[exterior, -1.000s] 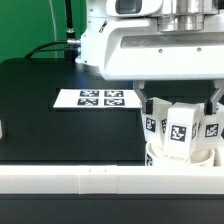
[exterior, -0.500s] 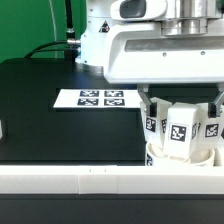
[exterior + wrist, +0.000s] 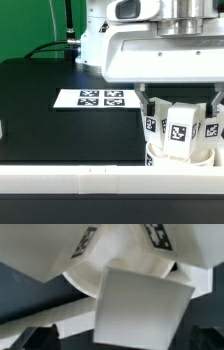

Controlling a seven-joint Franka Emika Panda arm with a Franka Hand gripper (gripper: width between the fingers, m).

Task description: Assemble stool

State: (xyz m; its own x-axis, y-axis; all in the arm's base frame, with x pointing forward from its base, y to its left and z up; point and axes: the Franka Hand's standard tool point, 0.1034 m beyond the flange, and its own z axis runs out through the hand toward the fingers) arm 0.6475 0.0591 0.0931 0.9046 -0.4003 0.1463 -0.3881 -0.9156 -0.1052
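Note:
The white stool stands upside down at the exterior view's right. Its round seat (image 3: pixel 182 158) lies against the front rail, and three chunky tagged legs (image 3: pixel 180 128) point up from it. My gripper (image 3: pixel 180 104) hangs over the legs, open, with one dark finger (image 3: pixel 143 103) on each side of the front leg and not clamping anything. In the wrist view a leg (image 3: pixel 140 305) fills the space between the fingers (image 3: pixel 40 338), with the seat (image 3: pixel 85 283) behind it. Whether the fingers touch a leg is not clear.
The marker board (image 3: pixel 95 98) lies flat on the black table (image 3: pixel 50 120), to the left of the stool. A long white rail (image 3: pixel 90 182) runs along the front edge. The arm's white base (image 3: pixel 95 45) stands at the back. A white part shows at the left edge (image 3: pixel 2 128).
My gripper has edged very slightly downward. The stool and its legs have not moved.

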